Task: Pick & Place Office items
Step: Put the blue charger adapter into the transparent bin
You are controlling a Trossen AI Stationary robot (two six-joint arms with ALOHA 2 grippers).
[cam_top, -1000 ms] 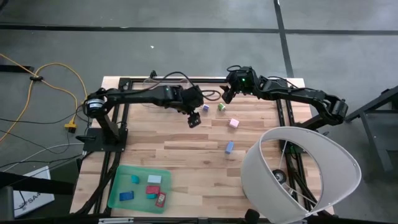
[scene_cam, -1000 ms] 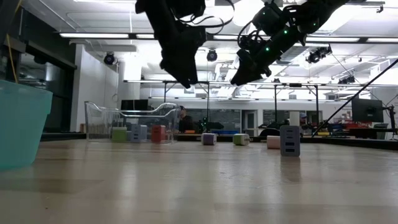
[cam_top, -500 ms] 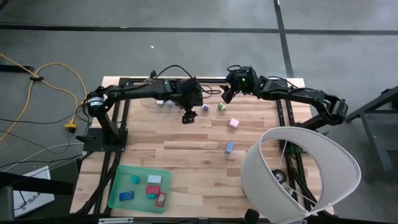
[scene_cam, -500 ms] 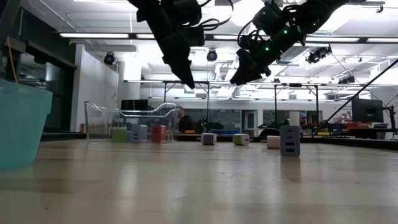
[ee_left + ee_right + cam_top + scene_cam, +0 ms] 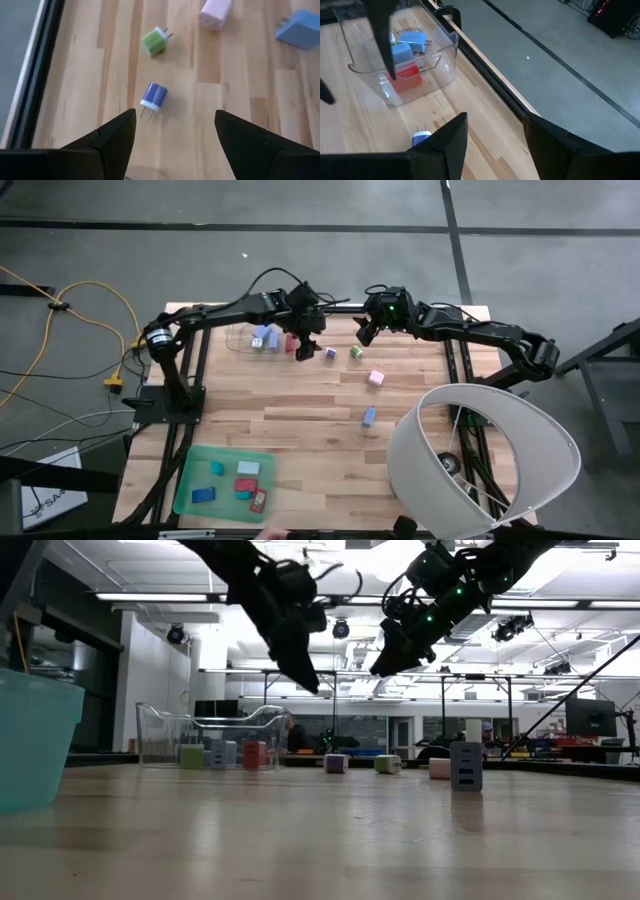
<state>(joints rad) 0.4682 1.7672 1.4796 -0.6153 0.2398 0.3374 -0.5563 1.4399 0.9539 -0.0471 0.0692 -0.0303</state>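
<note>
**Wooden desk, items scattered, both end effectors raised**

Green tray (image 5: 190, 495) sat at the high view's lower left, holding blue, red and teal pieces. Mid-frame lay a blue block (image 5: 369, 416), then a pink block (image 5: 376, 378). Farther up, the left end effector (image 5: 305, 350) hung open and empty beside a purple plug (image 5: 331, 354), by the clear bin (image 5: 240, 340). The right end effector (image 5: 364, 334) hovered part open, empty, near a green plug (image 5: 356, 352).
</note>
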